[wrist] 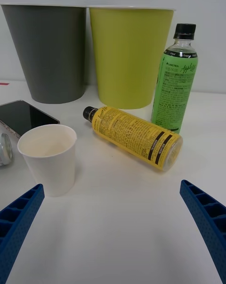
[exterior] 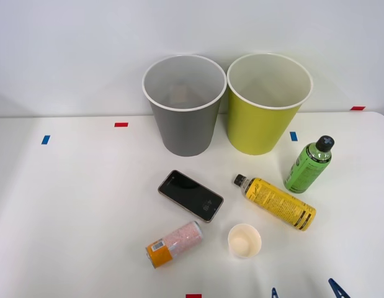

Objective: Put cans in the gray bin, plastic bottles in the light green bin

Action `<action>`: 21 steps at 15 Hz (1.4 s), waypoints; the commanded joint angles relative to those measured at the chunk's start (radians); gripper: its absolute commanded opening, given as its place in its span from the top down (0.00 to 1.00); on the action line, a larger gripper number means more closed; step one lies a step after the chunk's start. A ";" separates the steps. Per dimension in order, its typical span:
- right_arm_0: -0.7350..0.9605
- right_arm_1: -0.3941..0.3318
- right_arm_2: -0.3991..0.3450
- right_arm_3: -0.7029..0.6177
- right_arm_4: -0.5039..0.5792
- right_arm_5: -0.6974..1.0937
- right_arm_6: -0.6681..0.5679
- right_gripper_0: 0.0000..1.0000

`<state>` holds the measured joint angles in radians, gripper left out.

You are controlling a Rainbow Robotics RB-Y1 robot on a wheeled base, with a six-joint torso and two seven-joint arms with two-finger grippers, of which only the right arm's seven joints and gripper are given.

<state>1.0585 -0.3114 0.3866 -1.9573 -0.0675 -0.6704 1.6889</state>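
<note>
At the back of the white table [exterior: 67, 205] you've got the gray bin [exterior: 184, 105] and green bin [exterior: 268, 104] side by side, touching. Right gripper [wrist: 113, 227] hangs low at the near edge, fingers spread wide, holding nothing. Just ahead lies the yellow bottle [wrist: 134, 136] on its side, cap toward the bins, long axis slanting across your approach. The green bottle [exterior: 309, 164] stands upright just beyond it. The pink can [exterior: 174, 244] lies further left, past the cup [exterior: 244, 240] and phone [exterior: 190, 195]. Plain pale wall behind.
</note>
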 commanded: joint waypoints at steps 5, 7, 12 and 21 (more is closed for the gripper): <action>0.000 0.000 0.000 0.000 0.000 0.000 0.000 0.00; 0.000 0.000 0.000 0.000 0.000 0.000 0.000 0.00; 0.000 0.000 0.000 0.000 0.000 0.000 0.000 0.00; 0.000 0.000 0.000 0.000 0.000 0.000 0.000 0.00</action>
